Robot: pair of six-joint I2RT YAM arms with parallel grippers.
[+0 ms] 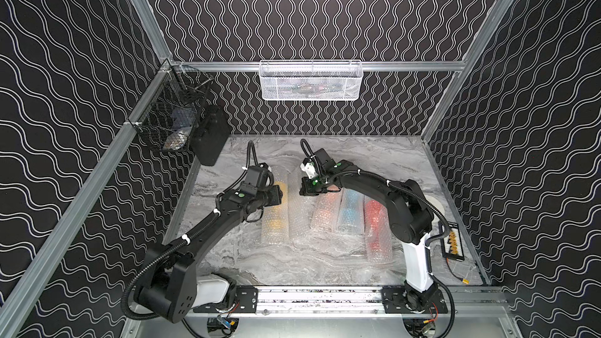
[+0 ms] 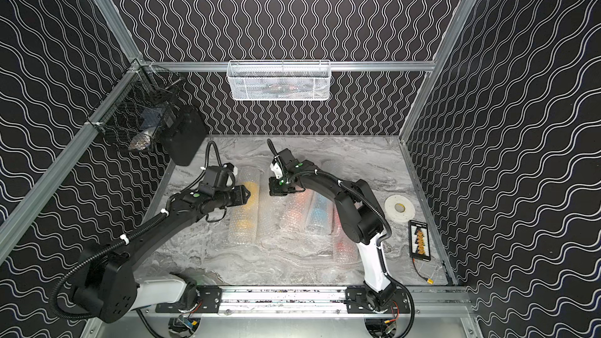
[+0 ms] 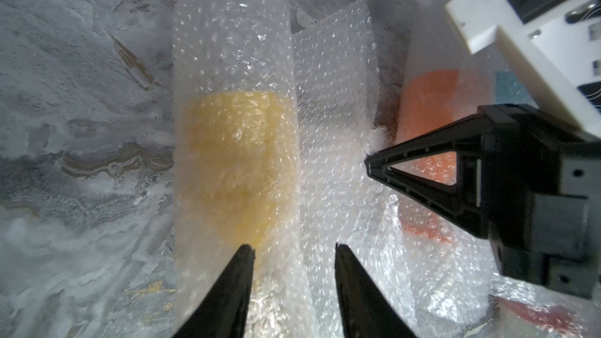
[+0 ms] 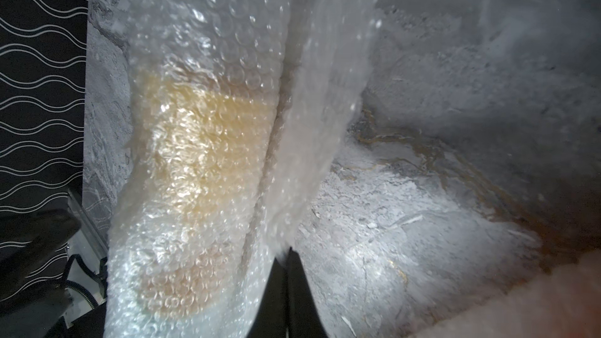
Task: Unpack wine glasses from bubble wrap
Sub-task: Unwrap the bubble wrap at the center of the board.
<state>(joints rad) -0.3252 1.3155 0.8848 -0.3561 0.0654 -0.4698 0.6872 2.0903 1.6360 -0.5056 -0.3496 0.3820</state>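
With your right gripper pinching the loose bubble wrap flap and your left gripper spread over the wrapped yellow wine glass, which lies nearest the left edge of the tabletop, pin that roll gently before drawing the flap away.

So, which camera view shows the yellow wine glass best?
The left wrist view: the yellow wine glass lies central and sharp inside its bubble wrap. The right wrist view shows it paler and blurred. In both top views it is small, partly hidden by the left arm.
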